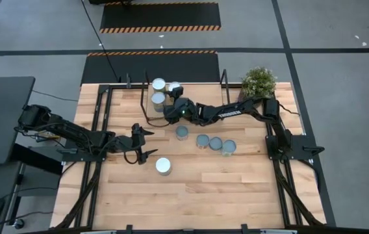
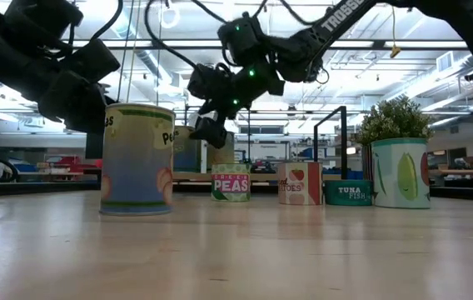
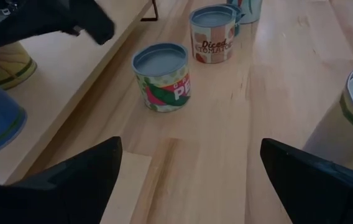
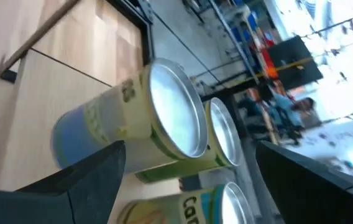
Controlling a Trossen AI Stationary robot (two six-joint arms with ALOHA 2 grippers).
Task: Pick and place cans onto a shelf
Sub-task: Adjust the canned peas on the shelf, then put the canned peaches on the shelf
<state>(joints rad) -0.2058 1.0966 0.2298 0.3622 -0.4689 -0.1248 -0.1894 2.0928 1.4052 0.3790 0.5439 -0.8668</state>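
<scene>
Three cans (image 1: 158, 85) (image 1: 173, 86) (image 1: 158, 99) stand on the light-wood shelf (image 1: 123, 104) at the table's far side; they also show in the right wrist view (image 4: 145, 118). My right gripper (image 1: 169, 112) (image 4: 189, 171) hovers open just before them, touching nothing. Several more cans stand on the tabletop: a peas can (image 1: 182, 132) (image 3: 162, 76), a tomato can (image 1: 203, 140) (image 3: 212, 34), two beyond (image 1: 216, 143) (image 1: 229, 147), and a tall one (image 1: 164, 166) (image 2: 136, 158). My left gripper (image 1: 142, 143) (image 3: 189, 180) is open and empty, left of the peas can.
A potted green plant (image 1: 258, 81) stands at the table's far right corner. Thin black shelf posts (image 1: 147, 97) rise beside the shelved cans. Bare tabletop (image 1: 204, 195) stretches along the near side.
</scene>
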